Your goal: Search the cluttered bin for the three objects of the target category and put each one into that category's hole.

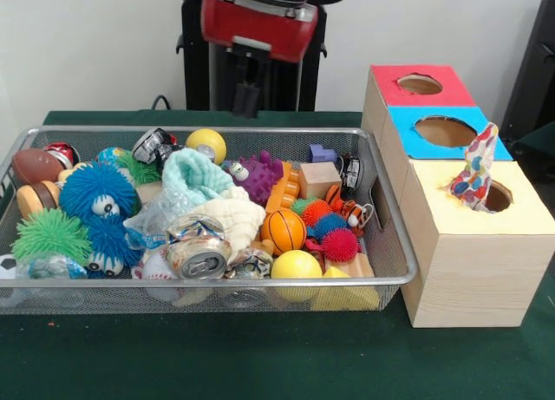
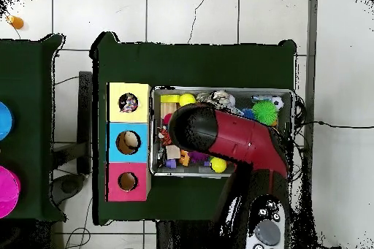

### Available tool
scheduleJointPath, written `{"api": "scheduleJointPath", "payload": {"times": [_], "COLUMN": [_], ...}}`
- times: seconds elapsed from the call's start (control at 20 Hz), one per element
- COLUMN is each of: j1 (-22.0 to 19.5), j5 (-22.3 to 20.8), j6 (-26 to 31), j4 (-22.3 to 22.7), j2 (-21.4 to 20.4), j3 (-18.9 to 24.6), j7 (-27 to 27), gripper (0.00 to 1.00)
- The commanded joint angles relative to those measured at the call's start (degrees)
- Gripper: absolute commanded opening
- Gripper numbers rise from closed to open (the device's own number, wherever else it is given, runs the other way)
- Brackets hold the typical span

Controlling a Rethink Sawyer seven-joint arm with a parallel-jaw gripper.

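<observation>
The wire mesh bin point(image 1: 395, 280) sits on the green table, full of toys; it also shows in the overhead view point(image 2: 219, 90). One spotted white cloth point(image 1: 475, 170) sticks up out of the yellow-surround hole point(image 1: 499, 197), half in and half out; from above it shows inside that hole point(image 2: 128, 103). No other spotted cloth shows in the bin. My gripper point(image 1: 245, 95) hangs under the red arm, above the bin's far edge near the middle, and holds nothing that I can see. In the overhead view the red arm point(image 2: 226, 135) covers the bin's middle and hides the gripper.
The blue-surround hole point(image 1: 444, 131) and red-surround hole point(image 1: 420, 84) lie beyond the yellow one. The bin holds blue fuzzy balls point(image 1: 97, 192), a green spiky ball point(image 1: 50, 235), a crushed can point(image 1: 198, 257), a small basketball point(image 1: 284, 230), yellow balls point(image 1: 296, 267) and pale knitted pieces point(image 1: 198, 176).
</observation>
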Motion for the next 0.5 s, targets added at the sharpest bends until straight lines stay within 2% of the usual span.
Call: {"api": "scheduleJointPath", "payload": {"times": [0.05,0.5], "j1": [-2.96,-5.28], "j5": [-5.38,-10.21], "j6": [-1.06,-7.31], "j4": [9.35,13.26], "j2": [-0.44,0.22], "j3": [6.81,8.63], "j7": [-3.28,-0.97], "gripper": [0.0,0.0]}}
